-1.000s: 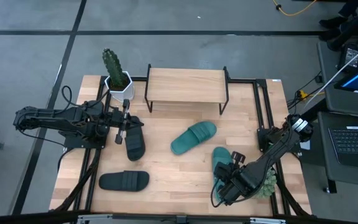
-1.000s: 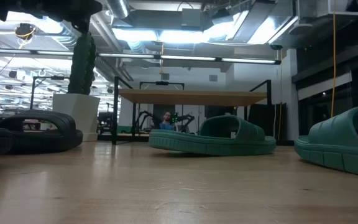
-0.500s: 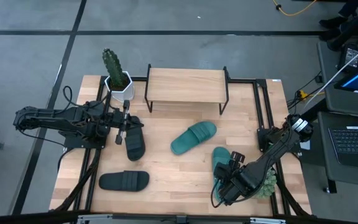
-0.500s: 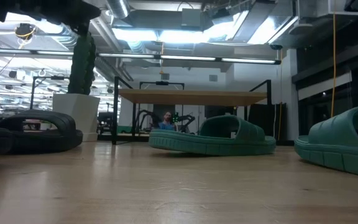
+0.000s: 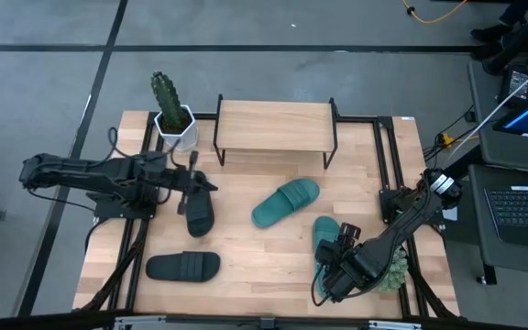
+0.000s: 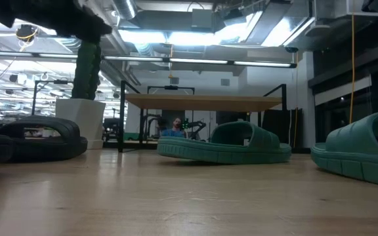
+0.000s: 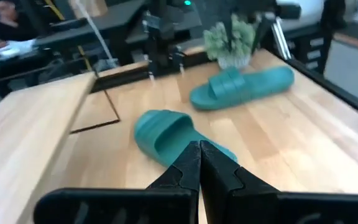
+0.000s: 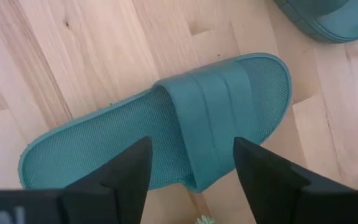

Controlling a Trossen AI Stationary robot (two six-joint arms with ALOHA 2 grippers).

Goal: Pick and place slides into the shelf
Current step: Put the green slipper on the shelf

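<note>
Teal slide point(image 8: 185, 127) under spread right claw point(image 8: 191, 163)

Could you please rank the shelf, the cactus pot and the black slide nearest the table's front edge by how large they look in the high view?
Largest to smallest in the high view:
1. The shelf, clearly the widest.
2. The black slide near the front edge.
3. The cactus pot, though the cactus rising toward the overhead camera makes it look larger.

No readable text, label, brand, number or sign in any view.
</note>
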